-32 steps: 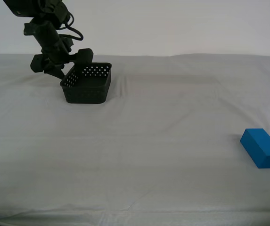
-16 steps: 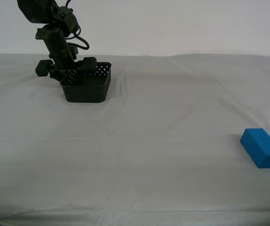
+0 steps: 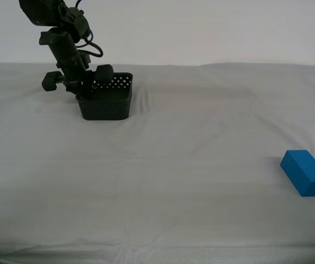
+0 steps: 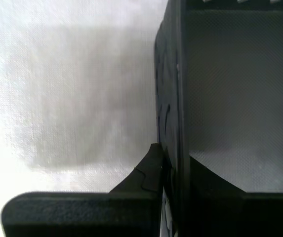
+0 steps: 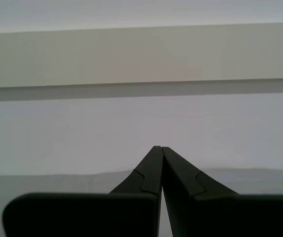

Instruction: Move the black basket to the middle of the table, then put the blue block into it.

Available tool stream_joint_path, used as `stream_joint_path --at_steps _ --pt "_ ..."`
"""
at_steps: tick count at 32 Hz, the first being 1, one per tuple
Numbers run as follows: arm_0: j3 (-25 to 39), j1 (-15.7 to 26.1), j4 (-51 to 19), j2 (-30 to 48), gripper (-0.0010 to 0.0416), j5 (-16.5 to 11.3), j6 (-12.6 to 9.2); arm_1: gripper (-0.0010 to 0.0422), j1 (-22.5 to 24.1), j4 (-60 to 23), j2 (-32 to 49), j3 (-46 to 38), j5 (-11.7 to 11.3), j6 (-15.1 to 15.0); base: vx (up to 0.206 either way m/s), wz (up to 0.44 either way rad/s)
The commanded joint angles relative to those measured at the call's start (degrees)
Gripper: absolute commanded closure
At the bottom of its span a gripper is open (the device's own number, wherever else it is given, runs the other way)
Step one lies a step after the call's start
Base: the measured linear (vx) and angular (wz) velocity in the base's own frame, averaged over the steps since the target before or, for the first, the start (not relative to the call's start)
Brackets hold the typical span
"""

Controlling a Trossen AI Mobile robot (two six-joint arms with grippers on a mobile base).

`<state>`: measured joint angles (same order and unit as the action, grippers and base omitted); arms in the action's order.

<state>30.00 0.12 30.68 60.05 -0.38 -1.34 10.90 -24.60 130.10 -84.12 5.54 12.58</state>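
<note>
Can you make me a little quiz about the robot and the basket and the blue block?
1. True or false: the block is inside the basket.
2. What has my second gripper got its fingers on? A) the block B) the basket's wall C) nothing
3. Fill in: in the exterior view, the block lies on the table toward the ___ side.

Key:
1. False. It lies on the cloth, far from the basket.
2. B. One finger is outside the wall, one inside.
3. Right.
</note>
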Motion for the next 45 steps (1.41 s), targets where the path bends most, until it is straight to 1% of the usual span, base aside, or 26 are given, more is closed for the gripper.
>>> stream_joint_path --at_steps 1,3,5,11,15,16,20,22,25,27,32,34,37,38,40,43,45 --pt "0.04 0.02 0.13 -0.02 0.0405 0.02 -0.15 0.0413 0.13 -0.63 -1.60 0.00 1.73 0.44 0.000 0.000" --pt "0.04 0.02 0.13 -0.02 0.0405 0.02 -0.15 0.0413 0.42 -1.62 -3.93 0.00 3.63 0.57 0.000 0.000" --pt "0.04 0.02 0.13 -0.02 0.0405 0.02 -0.15 0.0413 1.27 -3.21 -6.10 0.00 4.46 0.57 0.000 0.000" --pt "0.04 0.02 0.15 0.00 0.0405 0.02 -0.15 0.0413 5.88 -4.26 -11.67 0.00 4.48 0.74 0.000 0.000" --pt "0.04 0.02 0.15 0.00 0.0405 0.02 -0.13 0.0412 10.45 -5.14 -13.44 0.00 4.46 2.38 0.000 0.000" --pt "0.04 0.02 0.15 -0.02 0.0405 0.02 -0.13 0.0413 13.14 -5.44 -13.46 0.00 4.48 3.32 0.000 0.000" --pt "0.04 0.02 0.17 0.00 0.0405 0.02 -0.15 0.0412 18.60 -5.60 -13.11 0.11 4.39 3.65 0.000 0.000" --pt "0.04 0.02 0.15 -0.02 0.0405 0.02 -0.15 0.0412 21.66 -4.20 -13.11 0.68 3.78 4.07 0.000 0.000" --pt "0.04 0.02 0.15 -0.02 0.0405 0.02 -0.15 0.0412 23.85 -3.76 -13.11 0.87 3.78 5.14 0.000 0.000" --pt "0.04 0.02 0.15 -0.02 0.0405 0.02 -0.15 0.0412 24.50 -3.72 -13.11 1.46 3.93 5.60 0.000 0.000" --pt "0.04 0.02 0.15 -0.02 0.0406 0.02 -0.15 0.0412 24.63 -2.43 -13.11 5.46 3.98 5.97 0.000 0.000" --pt "0.04 0.02 0.15 -0.02 0.0405 0.02 -0.15 0.0412 24.59 -1.81 -13.11 7.48 3.98 5.44 0.000 0.000" --pt "0.04 0.04 0.15 -0.02 0.0405 0.02 -0.17 0.0392 24.57 -1.40 -13.11 8.87 4.00 5.27 0.000 0.000" --pt "0.04 0.04 0.13 -0.02 0.0406 0.02 -0.15 0.0374 24.55 -1.40 -13.11 8.87 4.20 4.68 0.000 0.000" --pt "0.04 0.04 0.13 0.00 0.0405 0.02 -0.15 0.0340 24.55 -1.33 -13.11 8.87 4.17 4.63 0.000 0.000" --pt "0.04 0.04 0.11 -0.02 0.0405 0.02 -0.15 0.0260 24.55 -0.92 -13.11 8.87 4.13 4.66 0.000 0.000" --pt "0.04 0.04 0.04 -0.02 0.0406 0.02 -0.13 0.0216 24.44 -0.55 -13.11 8.87 3.17 5.03 0.000 0.000"
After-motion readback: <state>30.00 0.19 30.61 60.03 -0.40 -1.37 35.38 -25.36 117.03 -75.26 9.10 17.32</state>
